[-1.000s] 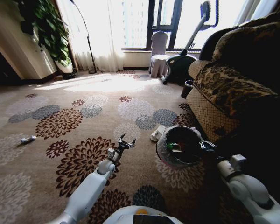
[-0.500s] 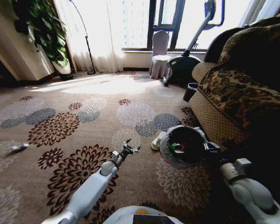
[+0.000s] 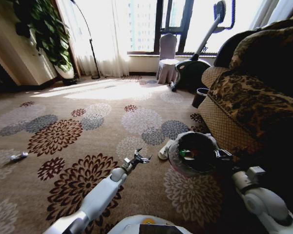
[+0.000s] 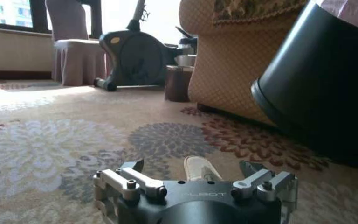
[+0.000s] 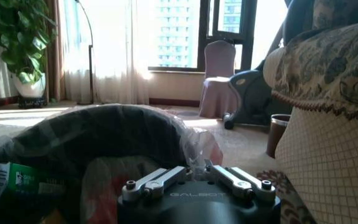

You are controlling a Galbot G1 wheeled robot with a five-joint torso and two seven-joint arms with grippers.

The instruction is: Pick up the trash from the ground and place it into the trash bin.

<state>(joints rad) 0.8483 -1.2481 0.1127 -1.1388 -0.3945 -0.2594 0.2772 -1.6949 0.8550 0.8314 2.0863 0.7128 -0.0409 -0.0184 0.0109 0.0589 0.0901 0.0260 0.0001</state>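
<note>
The trash bin [image 3: 195, 168], a black bucket with a clear liner, stands on the carpet in front of the sofa. My right gripper [image 3: 223, 155] is shut on its rim at the sofa side; in the right wrist view its fingers [image 5: 166, 176] pinch the liner. Inside lie a green wrapper [image 5: 5, 183] and a white-pink bag [image 5: 113, 184]. A white piece of trash [image 3: 164, 150] lies beside the bin. My left gripper [image 3: 139, 158] hovers open just short of it, and the white piece [image 4: 199, 168] shows between its spread fingers. Another small piece of trash [image 3: 18, 156] lies far left.
A patterned sofa [image 3: 244, 102] runs along the right. A dark pot [image 3: 199, 96] stands by its far corner, with an exercise machine [image 3: 193, 68] and a covered chair [image 3: 167, 61] behind. A large plant [image 3: 44, 29] fills the back left corner. Open carpet spreads left.
The whole picture has shifted, so the camera moved. My open left gripper has come a little closer to the white piece by the bin. The right gripper still holds the rim.
</note>
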